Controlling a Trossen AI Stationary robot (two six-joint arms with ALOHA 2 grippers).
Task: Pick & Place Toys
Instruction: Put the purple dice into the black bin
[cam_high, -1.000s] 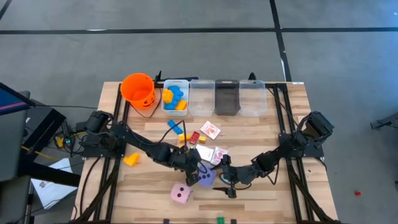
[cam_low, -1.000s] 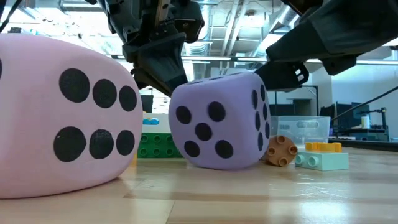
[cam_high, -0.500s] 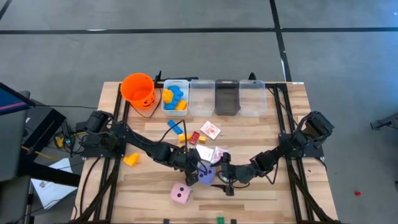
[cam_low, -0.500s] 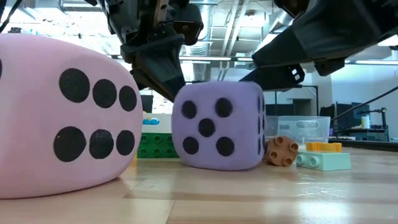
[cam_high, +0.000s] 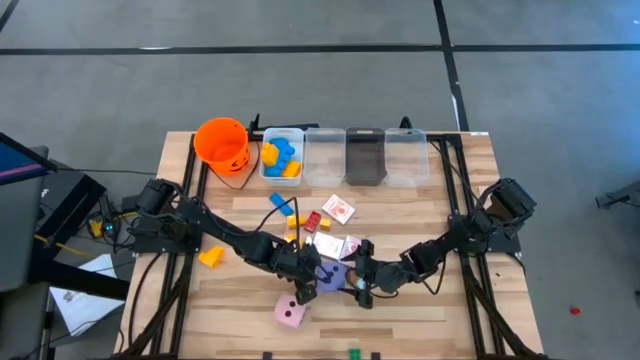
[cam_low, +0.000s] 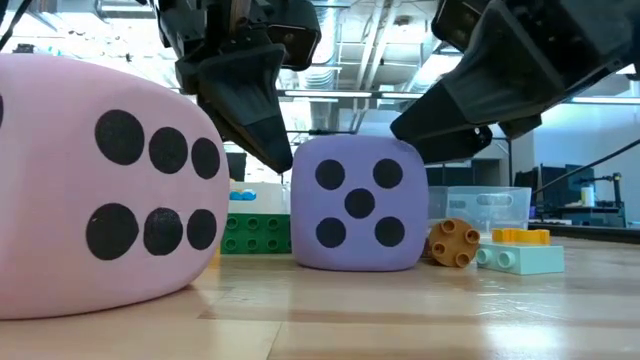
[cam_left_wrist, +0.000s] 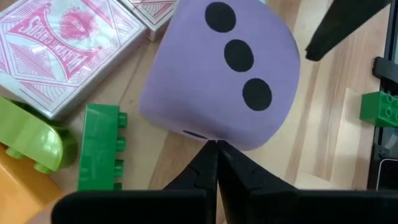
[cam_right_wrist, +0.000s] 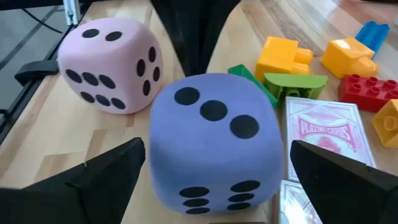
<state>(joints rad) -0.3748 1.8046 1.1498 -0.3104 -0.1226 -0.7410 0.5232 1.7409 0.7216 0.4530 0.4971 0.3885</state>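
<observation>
The purple die (cam_high: 333, 279) sits on the table near its front middle, three dots up (cam_left_wrist: 221, 68). My left gripper (cam_left_wrist: 216, 148) is shut, its tips against the die's side that faces the table's left. My right gripper (cam_high: 358, 284) comes from the right, wide open. Its two fingers (cam_right_wrist: 115, 171) stand on either side of the die (cam_right_wrist: 214, 146). The pink die (cam_high: 291, 313) rests nearer the front edge. Cards (cam_left_wrist: 68, 43) and small blocks (cam_right_wrist: 283, 59) lie just beyond the purple die. My left gripper presses its shut fingertips against the purple die's left side, at an edge of that face (cam_left_wrist: 208, 138). The fingers slant down at it from the table's left (cam_low: 255, 110). The die rests flat on the table. My right gripper's fingers flank the die; whether they touch it, I cannot tell.
An orange bucket (cam_high: 222, 143) and a row of clear bins (cam_high: 345, 155) stand along the far edge; the leftmost bin holds blue and yellow blocks (cam_high: 281, 158). Loose blocks (cam_high: 285, 205) lie mid-table. A green block (cam_left_wrist: 99, 146) lies close beside the purple die.
The purple die has turned about on the table: in the low view its five-dot face now points squarely at the camera. My right gripper has moved toward the table's far edge, bringing its open fingers around the die.
</observation>
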